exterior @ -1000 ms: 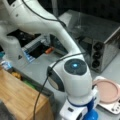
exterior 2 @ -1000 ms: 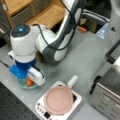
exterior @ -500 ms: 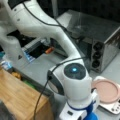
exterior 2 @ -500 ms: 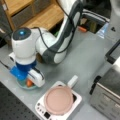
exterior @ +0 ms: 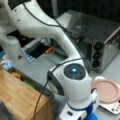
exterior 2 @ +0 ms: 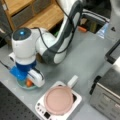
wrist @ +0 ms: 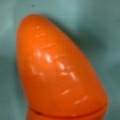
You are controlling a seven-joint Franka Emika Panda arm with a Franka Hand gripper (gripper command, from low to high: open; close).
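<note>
An orange carrot (wrist: 57, 72) fills the wrist view, lying on a teal surface (wrist: 100, 30). In a front view the same carrot (exterior 2: 29, 83) shows as a small orange patch on a teal plate (exterior 2: 22, 86) at the table's left. My gripper (exterior 2: 28, 83) points straight down onto it, its fingers hidden under the white and blue hand (exterior 2: 27, 72). In a front view only the wrist with its blue light (exterior: 73, 70) shows, and the plate is hidden beneath it.
A white hob carrying a pink-lidded pan (exterior 2: 59, 100) (exterior: 107, 91) stands right beside the plate. A metal toaster oven (exterior: 100, 37) (exterior 2: 110, 97) sits further on. A wooden shelf (exterior 2: 37, 15) and a wooden block (exterior: 20, 97) border the table. A small orange item (exterior: 49, 50) lies at the back.
The wrist has barely shifted above the plate. The pan, the oven and the carrot stay where they were.
</note>
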